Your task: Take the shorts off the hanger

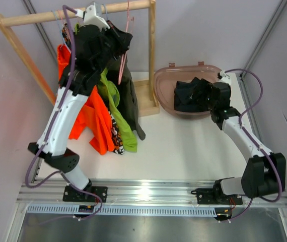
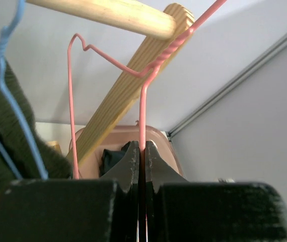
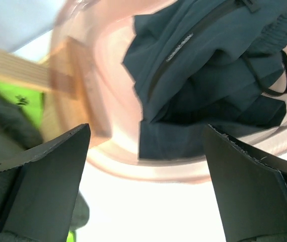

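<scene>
Lying bunched: navy-black fabric shorts (image 3: 209,65), inside a translucent pink plastic tub (image 1: 163,83) on the white tabletop (image 1: 184,146). Hanging from the wooden rail rack (image 1: 32,18) beside it: bright orange shorts (image 1: 95,123), lime green shorts (image 1: 126,133), dark olive shorts (image 1: 131,101), camouflage-print shorts (image 1: 117,138). Pressed together on a pink wire hanger (image 2: 141,116): left gripper (image 2: 139,151). Spread wide over the tub: right gripper (image 3: 146,128). Beyond, pale grey walls (image 1: 204,30).

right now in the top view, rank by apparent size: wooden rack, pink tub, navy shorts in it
1. light wooden clothes rack
2. translucent pink plastic tub
3. navy fabric shorts, lying inside it
</scene>
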You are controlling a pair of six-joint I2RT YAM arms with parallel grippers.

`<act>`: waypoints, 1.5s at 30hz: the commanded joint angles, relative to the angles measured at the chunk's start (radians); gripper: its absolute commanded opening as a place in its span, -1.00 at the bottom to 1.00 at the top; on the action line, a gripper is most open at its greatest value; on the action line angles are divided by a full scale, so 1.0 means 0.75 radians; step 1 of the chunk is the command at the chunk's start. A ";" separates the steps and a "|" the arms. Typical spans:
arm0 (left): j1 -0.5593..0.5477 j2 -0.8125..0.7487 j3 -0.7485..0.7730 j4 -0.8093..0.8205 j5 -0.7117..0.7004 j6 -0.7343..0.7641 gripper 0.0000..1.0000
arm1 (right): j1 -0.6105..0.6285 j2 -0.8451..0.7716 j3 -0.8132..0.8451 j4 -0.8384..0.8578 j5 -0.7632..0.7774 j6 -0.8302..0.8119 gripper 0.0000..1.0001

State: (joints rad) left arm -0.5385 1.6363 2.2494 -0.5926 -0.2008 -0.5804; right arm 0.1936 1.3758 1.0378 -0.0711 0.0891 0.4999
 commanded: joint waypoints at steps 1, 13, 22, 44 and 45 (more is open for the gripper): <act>0.025 0.156 0.144 0.066 -0.010 -0.058 -1.00 | 0.034 -0.124 -0.062 0.019 -0.021 0.027 0.99; 0.057 0.365 0.236 0.154 0.002 -0.163 -0.83 | 0.102 -0.280 -0.191 -0.018 -0.004 0.010 0.99; 0.053 0.197 0.110 0.117 0.216 -0.142 0.57 | 0.145 -0.264 -0.220 0.015 0.010 0.031 0.99; 0.178 -0.225 -0.291 0.064 0.024 0.076 0.57 | 0.278 -0.253 -0.234 -0.013 0.102 0.033 0.99; 0.186 -0.214 -0.293 0.064 0.022 0.080 0.57 | 0.280 -0.255 -0.236 -0.018 0.106 0.031 0.99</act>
State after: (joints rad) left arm -0.4232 1.4433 2.0476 -0.5350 -0.1551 -0.5468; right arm 0.3969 1.1912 0.8639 -0.0959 0.1379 0.5232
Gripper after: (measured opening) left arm 0.787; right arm 0.993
